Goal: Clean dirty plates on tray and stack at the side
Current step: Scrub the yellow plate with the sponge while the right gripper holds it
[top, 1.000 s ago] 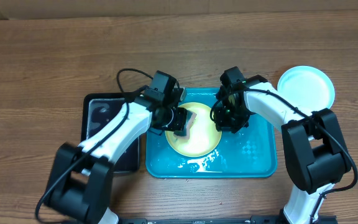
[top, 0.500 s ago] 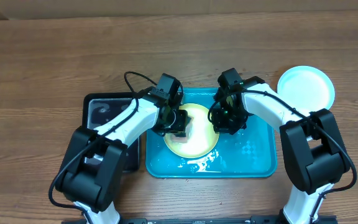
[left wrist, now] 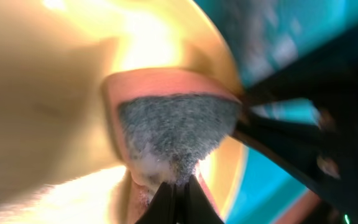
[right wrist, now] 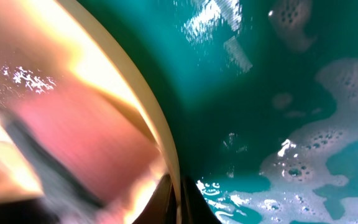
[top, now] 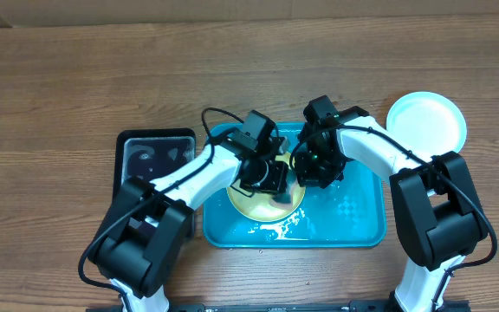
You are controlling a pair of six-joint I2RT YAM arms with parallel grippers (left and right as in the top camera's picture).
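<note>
The left arm (top: 189, 176) and right arm (top: 372, 147) share smooth white links between bulky black joint housings. A thin black cable (top: 217, 113) loops off the left wrist; tiny green lights dot the right wrist.

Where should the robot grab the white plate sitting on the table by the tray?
By its thin white rim. The plate lies flat on the table, so nothing else sticks up to pinch. Probably come from the edge facing the tray, nearest the right gripper.

First plate (top: 251, 205) sits in tray (top: 353, 218), second plate (top: 426, 124) right of it.
</note>
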